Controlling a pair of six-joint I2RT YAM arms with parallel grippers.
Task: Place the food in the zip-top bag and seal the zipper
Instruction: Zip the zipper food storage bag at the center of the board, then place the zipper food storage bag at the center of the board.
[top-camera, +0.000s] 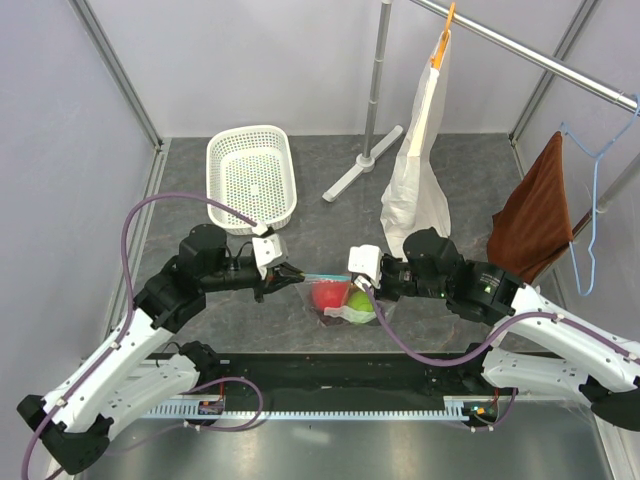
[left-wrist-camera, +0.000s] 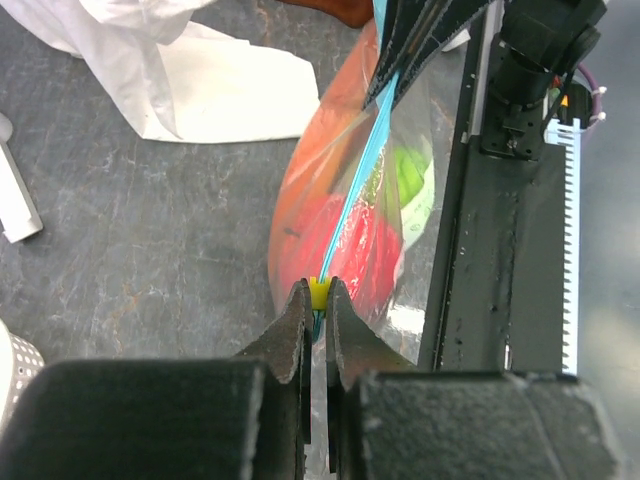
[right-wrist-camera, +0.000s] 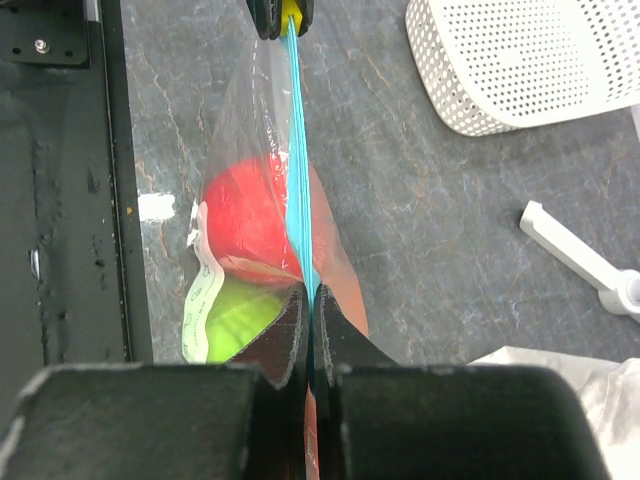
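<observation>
Left gripper (top-camera: 283, 270) is pinching the near-left end of the zipper (top-camera: 320, 275), fingers closed down on a small yellow tab (left-wrist-camera: 318, 292) with only a thin slit showing between them. Right gripper (top-camera: 350, 278) is clamping the other end of the same teal strip, fingers pressed together on it (right-wrist-camera: 308, 300).

Zip-top bag (top-camera: 340, 300) is hanging between the two grippers at mid-table, just ahead of the black base rail (top-camera: 330, 370). Its mouth edge is stretching taut in a straight line from one gripper to the other; its belly is sagging down to the grey table (top-camera: 180, 180).

Food is sitting inside the bag. Red apple (right-wrist-camera: 240, 215) is lying against the clear wall below the strip. Green round fruit (right-wrist-camera: 235, 315) is touching it on the right gripper's side. An orange shape (left-wrist-camera: 320, 140) is showing through the far wall; I cannot tell its outline. Other pieces are not making themselves out.

White basket (top-camera: 250, 175) is standing well apart at far left. White paper bag (top-camera: 420, 180) is hanging from a rail behind the right arm, and a brown cloth (top-camera: 535, 215) is hanging to the right
</observation>
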